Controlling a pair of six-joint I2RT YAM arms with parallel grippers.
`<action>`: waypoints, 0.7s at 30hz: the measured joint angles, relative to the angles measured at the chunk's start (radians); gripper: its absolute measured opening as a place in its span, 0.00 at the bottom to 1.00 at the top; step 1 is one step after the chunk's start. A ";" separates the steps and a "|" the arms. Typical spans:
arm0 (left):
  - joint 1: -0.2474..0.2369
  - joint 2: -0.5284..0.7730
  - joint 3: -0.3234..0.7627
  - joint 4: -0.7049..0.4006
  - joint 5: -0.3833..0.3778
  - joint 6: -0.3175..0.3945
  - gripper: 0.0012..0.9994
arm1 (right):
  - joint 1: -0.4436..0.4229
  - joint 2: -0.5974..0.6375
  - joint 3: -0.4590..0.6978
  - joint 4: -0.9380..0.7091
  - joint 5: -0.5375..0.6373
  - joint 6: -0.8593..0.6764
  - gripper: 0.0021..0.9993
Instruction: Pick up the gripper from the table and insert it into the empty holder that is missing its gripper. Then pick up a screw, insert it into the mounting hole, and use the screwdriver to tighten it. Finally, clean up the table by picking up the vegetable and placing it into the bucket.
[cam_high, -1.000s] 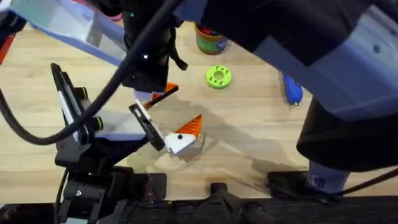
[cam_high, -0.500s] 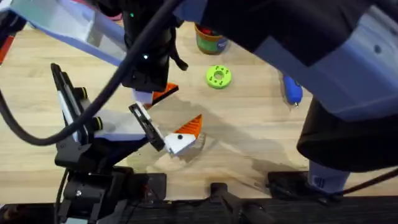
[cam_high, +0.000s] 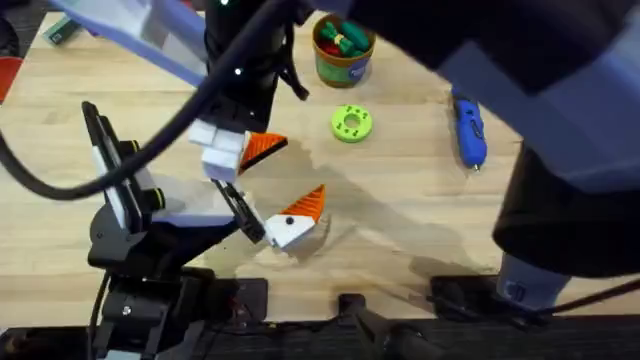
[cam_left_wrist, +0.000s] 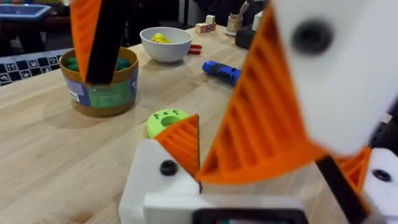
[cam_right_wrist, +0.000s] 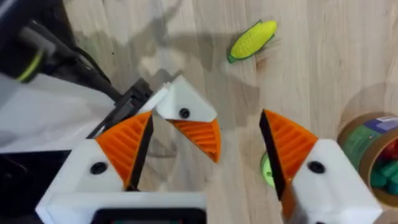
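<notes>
My right gripper (cam_right_wrist: 208, 134) hangs open over the table (cam_high: 400, 220), straddling one white and orange finger (cam_right_wrist: 186, 118) of my left gripper (cam_left_wrist: 273, 168). The left gripper is open too, low near the front edge, where its finger (cam_high: 292, 222) shows. Its other finger (cam_high: 240, 150) sits just beyond it. The yellow-and-green vegetable (cam_right_wrist: 252, 38) lies on the wood past both grippers. The blue screwdriver (cam_high: 470, 130) lies far right. The green bucket (cam_high: 342, 55) stands at the back with red and green pieces inside. The loose gripper, the holder and the screw are hidden or out of view.
A flat green disc with holes (cam_high: 351, 123) lies between the bucket and the grippers. A white bowl (cam_left_wrist: 166, 42) holding a yellow toy stands beyond the bucket. The right arm's dark bulk (cam_high: 560, 150) hangs over the table's right side.
The right arm has shifted toward the far side, uncovering the bucket and more of the screwdriver. Its white part shows more fully. The left arm has stayed put.
</notes>
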 joint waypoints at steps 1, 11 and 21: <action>0.000 0.000 0.000 0.000 0.001 0.000 0.99 | -0.002 -0.009 0.000 -0.001 -0.004 0.014 0.99; 0.000 0.000 0.000 0.000 0.003 0.002 0.99 | -0.090 -0.127 0.000 -0.020 -0.015 0.140 0.99; 0.000 0.000 0.000 0.000 0.002 0.003 0.99 | -0.144 -0.220 -0.112 0.008 -0.015 0.194 0.99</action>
